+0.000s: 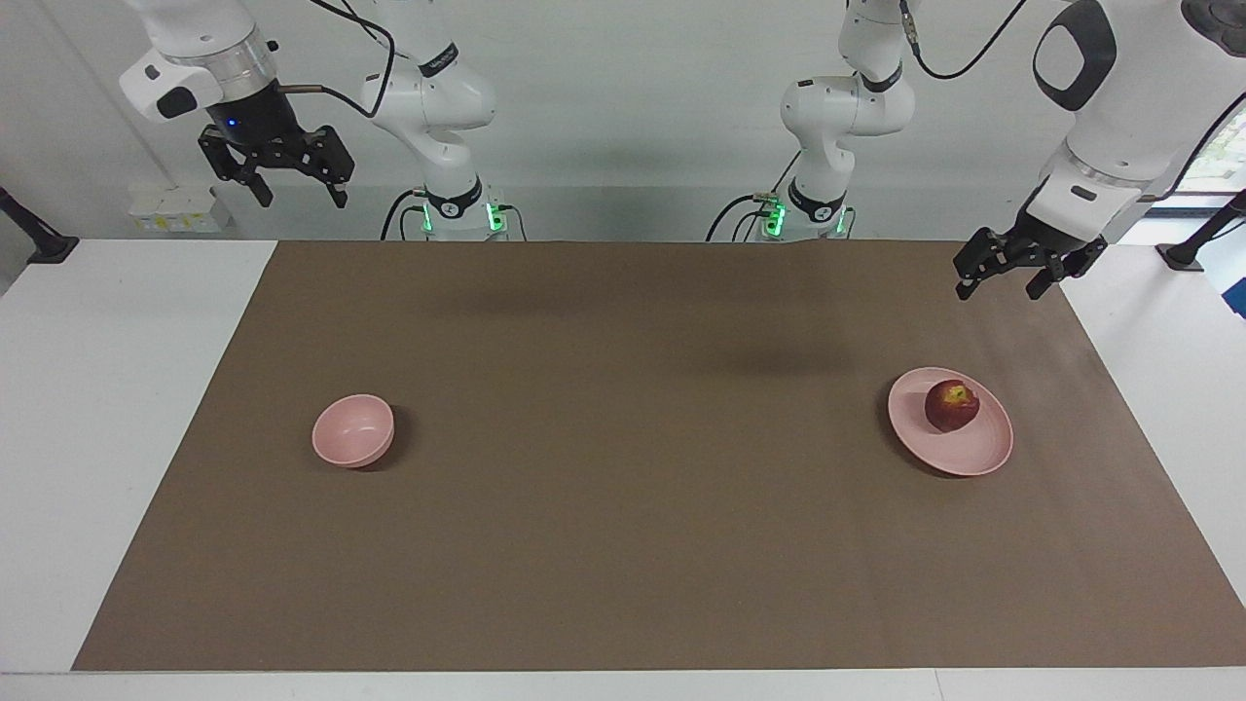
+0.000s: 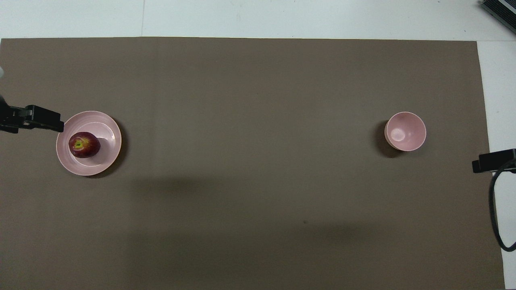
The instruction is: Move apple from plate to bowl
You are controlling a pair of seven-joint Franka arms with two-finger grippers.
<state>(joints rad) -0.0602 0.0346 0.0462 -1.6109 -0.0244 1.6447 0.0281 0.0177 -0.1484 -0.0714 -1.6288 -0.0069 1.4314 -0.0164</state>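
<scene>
**Apple sits on the plate**

The apple point(image 1: 952, 405) rests on the pink plate point(image 1: 983, 450), toward the left arm's end of the brown mat point(image 1: 623, 545). The left gripper point(image 1: 1003, 286) hangs in the air near the plate, fingers spread and holding nothing. The right gripper point(image 1: 298, 198) waits up high, open and holding nothing. The bowl point(image 1: 352, 429) has nothing in it.

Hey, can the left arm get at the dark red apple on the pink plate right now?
Probably yes. The left gripper hangs with open jaws near the wide pale pink plate, and nothing stands around the small dark red apple.
</scene>
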